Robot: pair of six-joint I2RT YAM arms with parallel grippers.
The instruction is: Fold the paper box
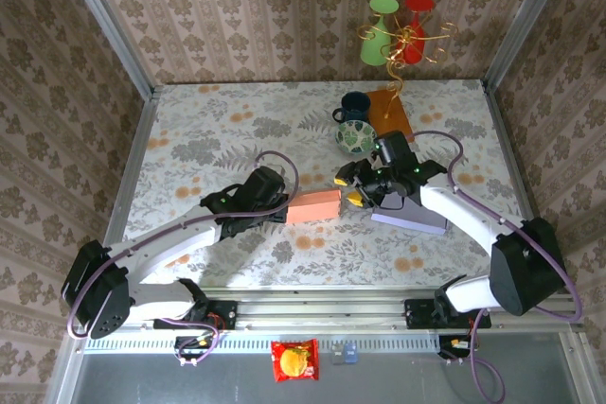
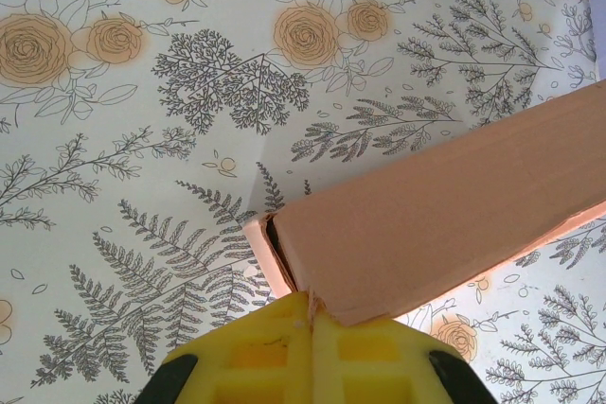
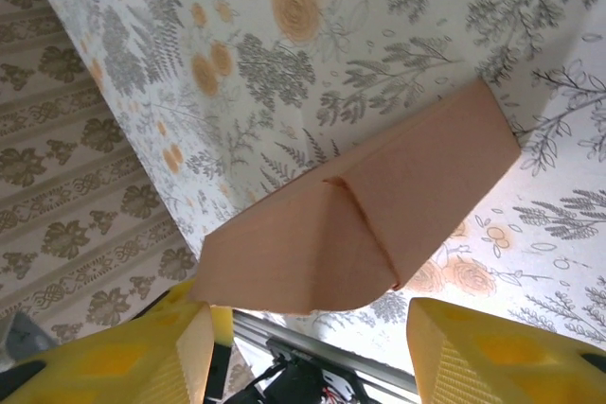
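1. Underneath everything: surface [image 1: 208, 120], covered in a cloth printed with ferns and orange roses and walled by patterned panels. No writing on it.
2. Right arm, reaching in from the lower right of the top view. Right claw [image 1: 348, 186] [image 3: 311, 307] spread wide, its yellow fingers [image 3: 142, 357] standing either side of the box's end without clear contact.
3. Left arm, reaching in from the lower left. Left claw [image 1: 281, 207] [image 2: 310, 324] narrow, its pads pressed together, with a lower corner of the box caught at their seam.
4. Lavender flat sheet [image 1: 412, 218], lying on the surface partly under the right arm.
5. Paper box [image 1: 312, 206] [image 2: 445, 215] [image 3: 379, 205], salmon-coloured, long, held up by the left claw above the middle of the surface between the two claws. Unprinted. The top view gives a plain block. The left wrist view adds a dark gap at the near end where the flap stands off. The right wrist view adds a folded flap with a creased seam on the opposite end.
6. Cup stand [image 1: 390, 113], an orange-brown base with gold wire arms, at the far side. It carries a green cup [image 1: 379, 30] and a red cup [image 1: 418, 16], both upended.
7. Patterned bowl [image 1: 356, 137], just beside the stand base. Contents cannot be told.
8. Dark mug [image 1: 355, 106], touching the bowl's far side.
9. Red snack packet [image 1: 294, 360], on the ledge in front of the arm bases. Its print is too small to read.
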